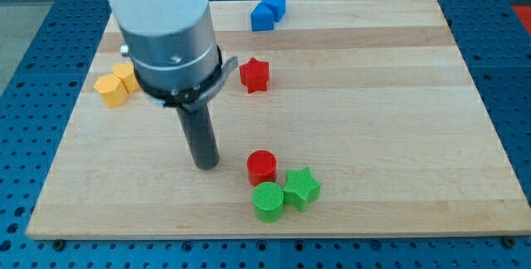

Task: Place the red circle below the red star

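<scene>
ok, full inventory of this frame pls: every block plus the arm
red star: 1, red, upper middle of the board
red circle: 1, red, lower middle, below the star in the view, touching the green circle
green circle: 1, green, near the view's bottom edge of the board
green star: 1, green, right beside the green circle
blue blocks: 2, blue, top edge of the board, pressed together; shapes unclear
yellow blocks: 2, yellow-orange, the view's left edge, pressed together, partly behind the arm
wooden board: 1, light wood, on a blue perforated surface
my tip: 1, dark rod, to the view's left of the red circle, not touching it
</scene>
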{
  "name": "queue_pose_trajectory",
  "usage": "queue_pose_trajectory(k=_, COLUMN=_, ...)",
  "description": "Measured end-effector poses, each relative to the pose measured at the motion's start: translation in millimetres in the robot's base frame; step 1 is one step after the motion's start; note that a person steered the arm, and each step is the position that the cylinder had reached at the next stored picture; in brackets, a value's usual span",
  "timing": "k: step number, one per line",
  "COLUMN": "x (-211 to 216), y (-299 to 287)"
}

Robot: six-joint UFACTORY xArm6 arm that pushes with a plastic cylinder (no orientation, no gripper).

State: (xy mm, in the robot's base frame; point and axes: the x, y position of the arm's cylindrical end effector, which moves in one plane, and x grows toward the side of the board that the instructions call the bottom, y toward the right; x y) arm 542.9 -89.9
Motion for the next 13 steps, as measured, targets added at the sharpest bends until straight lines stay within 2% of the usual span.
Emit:
queue_pose_trajectory(k=1, x=19.8, y=23.0)
queue_pose_trajectory(k=4, x=16.7, y=74.1)
queue_pose_trajectory(k=7, x=-25.3, y=182.9)
queue_pose_trajectory(k=8, x=-55.1, y=186.8)
queue_pose_trajectory(k=9, x=-79.0, y=164.6)
queue_pose_trajectory(k=10, x=-75.6, y=139.6)
queue_pose_trajectory(k=11, x=-50.0, y=139.5)
queue_pose_trajectory(k=12, x=-45.9, y=119.1)
queue_pose_trajectory(k=13, x=-61.6, y=88.6)
